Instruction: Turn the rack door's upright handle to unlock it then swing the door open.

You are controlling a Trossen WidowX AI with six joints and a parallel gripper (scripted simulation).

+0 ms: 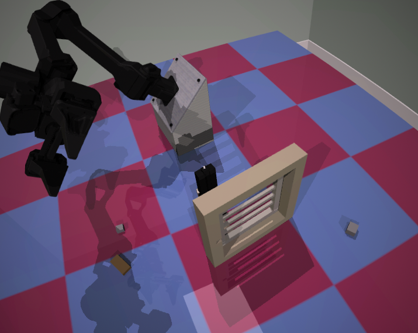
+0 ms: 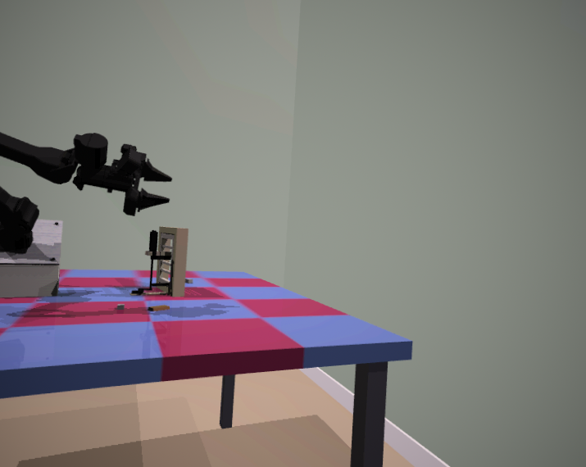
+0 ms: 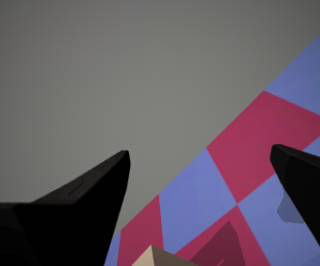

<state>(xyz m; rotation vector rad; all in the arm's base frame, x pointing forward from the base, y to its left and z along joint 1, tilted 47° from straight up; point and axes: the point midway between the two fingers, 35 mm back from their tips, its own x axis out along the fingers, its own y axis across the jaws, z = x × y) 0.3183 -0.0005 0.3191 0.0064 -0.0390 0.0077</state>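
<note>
Black, tapered jaws (image 1: 63,175) (image 2: 170,189), wide apart.

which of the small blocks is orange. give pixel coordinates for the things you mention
The oblong block (image 1: 120,264) (image 2: 159,308), on the handle side of the rack's frame (image 1: 250,179) (image 2: 180,261); the other two blocks (image 1: 352,228) (image 1: 120,228) (image 2: 120,306) are grey.

One black jointed robot arm (image 1: 94,42) (image 2: 15,151) carries two black tapered gripper fingers (image 1: 52,177) (image 2: 154,200). There are two small grey cubes (image 1: 351,228) (image 2: 120,306) and one flat orange-brown rectangular block (image 1: 120,264) (image 2: 159,308) (three small loose pieces altogether). One beige rectangular frame (image 1: 247,175) (image 2: 180,261) (image 3: 151,257) and one pale grey slant-topped pedestal (image 1: 198,107) (image 2: 19,281) share one blue-and-red checkered table (image 1: 381,250) (image 2: 232,337) (image 3: 269,126). Two dark square table legs (image 2: 368,417) show in the exterior view.
</note>
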